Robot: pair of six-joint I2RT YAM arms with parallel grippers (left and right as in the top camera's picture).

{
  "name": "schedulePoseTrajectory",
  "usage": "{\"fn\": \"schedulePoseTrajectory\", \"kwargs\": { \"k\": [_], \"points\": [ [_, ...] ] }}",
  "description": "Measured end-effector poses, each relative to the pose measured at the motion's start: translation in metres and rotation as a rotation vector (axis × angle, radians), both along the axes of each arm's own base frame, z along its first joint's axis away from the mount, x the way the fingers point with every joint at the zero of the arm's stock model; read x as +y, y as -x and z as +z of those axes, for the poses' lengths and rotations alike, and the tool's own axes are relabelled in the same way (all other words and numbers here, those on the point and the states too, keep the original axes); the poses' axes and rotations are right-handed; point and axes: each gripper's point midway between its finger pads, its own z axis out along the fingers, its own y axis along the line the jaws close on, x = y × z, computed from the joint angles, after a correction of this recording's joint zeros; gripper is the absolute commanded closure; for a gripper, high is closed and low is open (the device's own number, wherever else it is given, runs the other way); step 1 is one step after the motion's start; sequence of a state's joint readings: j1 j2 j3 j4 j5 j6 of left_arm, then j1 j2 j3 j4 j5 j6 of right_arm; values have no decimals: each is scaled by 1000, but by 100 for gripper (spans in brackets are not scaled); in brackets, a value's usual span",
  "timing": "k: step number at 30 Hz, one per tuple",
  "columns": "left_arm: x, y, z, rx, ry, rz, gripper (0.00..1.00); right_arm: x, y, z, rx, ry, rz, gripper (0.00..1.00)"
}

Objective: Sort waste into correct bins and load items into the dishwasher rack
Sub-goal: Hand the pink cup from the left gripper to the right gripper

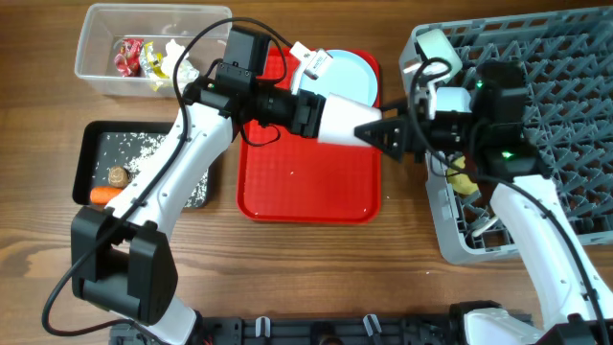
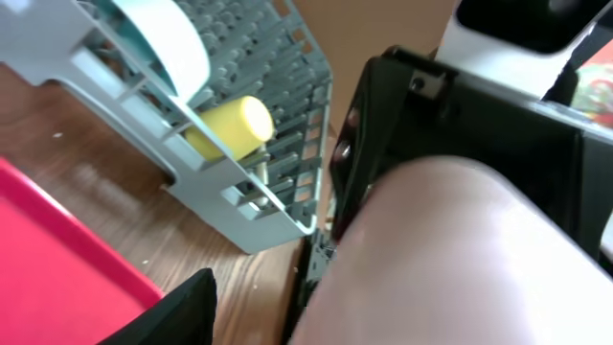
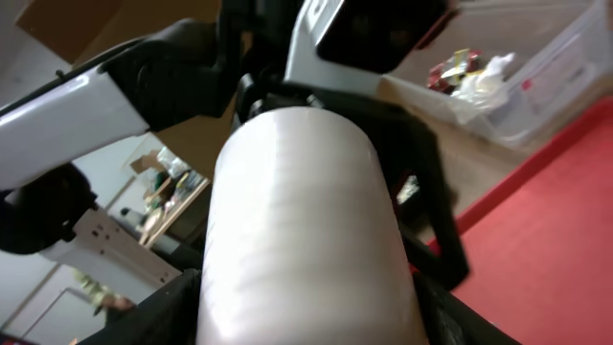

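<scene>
The pale pink cup (image 1: 343, 117) lies level in the air between both grippers, over the right edge of the red tray. My right gripper (image 1: 380, 131) is shut on its right end; the cup (image 3: 302, 201) fills the right wrist view between those jaws (image 3: 306, 311). My left gripper (image 1: 314, 112) is around the cup's other end and is open. In the left wrist view a strip of table shows between its visible finger and the cup (image 2: 450, 259). The grey dishwasher rack (image 1: 560, 57) holds a yellow cup (image 1: 463, 178) (image 2: 230, 129) and a light blue bowl (image 2: 163, 43).
A light blue plate (image 1: 356, 77) lies at the back of the red tray (image 1: 306, 196). The clear tub (image 1: 96, 59) holds wrappers (image 1: 129, 56) and tissue (image 1: 174, 53). The black tray (image 1: 91, 144) holds rice (image 1: 134, 144), a brown lump (image 1: 117, 175) and a carrot (image 1: 103, 196).
</scene>
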State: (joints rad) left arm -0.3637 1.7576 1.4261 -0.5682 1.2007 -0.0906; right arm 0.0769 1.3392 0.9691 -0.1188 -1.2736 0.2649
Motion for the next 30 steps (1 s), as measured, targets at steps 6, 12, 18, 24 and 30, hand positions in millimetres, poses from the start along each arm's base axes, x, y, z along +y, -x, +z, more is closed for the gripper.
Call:
{"fn": "schedulePoseTrajectory", "kwargs": {
  "k": [6, 12, 18, 24, 30],
  "points": [
    [4, -9, -15, -6, -83, 62, 36, -24, -14, -2, 8, 6, -85, 50],
    [14, -21, -37, -11, -213, 151, 34, -55, -28, -12, 75, 22, -203, 50],
    [24, -32, -52, -34, -313, 222, 34, -76, -36, -27, 153, 59, -309, 50],
    [36, -41, -65, -51, -407, 286, 34, -97, -43, -65, 299, 188, -478, 51],
    [45, -49, -73, -72, -471, 332, 34, -122, -42, -84, 382, 334, -639, 54]
  ]
}}
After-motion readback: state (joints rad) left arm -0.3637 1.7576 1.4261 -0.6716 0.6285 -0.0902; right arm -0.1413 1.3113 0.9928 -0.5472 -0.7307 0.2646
